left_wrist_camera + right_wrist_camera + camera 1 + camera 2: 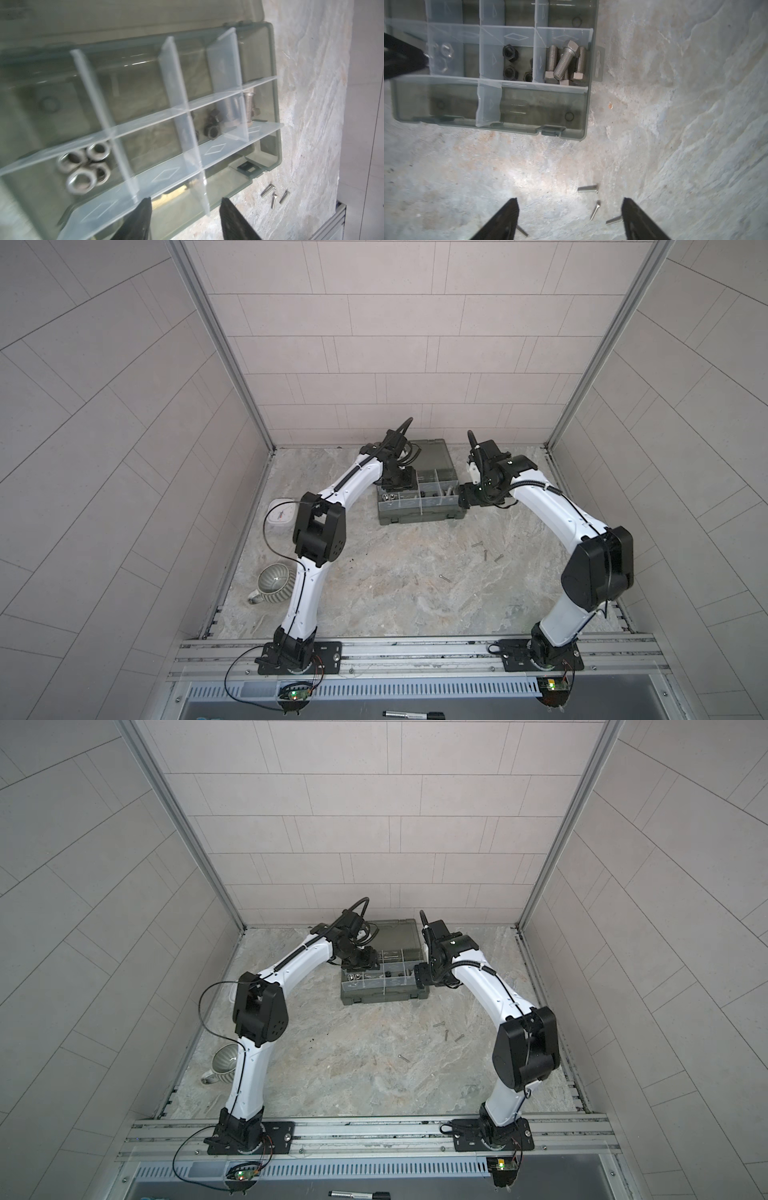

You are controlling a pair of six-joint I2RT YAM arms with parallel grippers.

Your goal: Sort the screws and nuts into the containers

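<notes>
Nearest, a black marker pen (pixel 413 714) lay in front of the grooved aluminium rail (pixel 415 649). Beyond it spread the table (pixel 395 605), a matte stone pattern veined in grey and tan. A ribbed grey mug (pixel 274 583) sat at its left edge, with a white square clock (pixel 277 512) further back.

Four thin screws (pixel 485 554), slim bright-metal pins with small heads, lay loose and apart on the table's right half, short of the case. The organizer case (pixel 419 516) was rectangular, smoky grey-green translucent plastic, split into compartments by clear dividers (pixel 172 68), with its lid (pixel 432 456) hinged open behind.

In its middle row, shiny silver nuts (pixel 83 162) clustered in the left compartment. Black nuts (pixel 509 53) sat in the centre one, and thick threaded hex-head bolts (pixel 563 62) were piled in the right one.

The left gripper (pixel 186 199) hung over the case's left part, its black fingers parted with nothing between them. The right gripper (pixel 570 199) hung just beside the case's right end, likewise spread and empty.
</notes>
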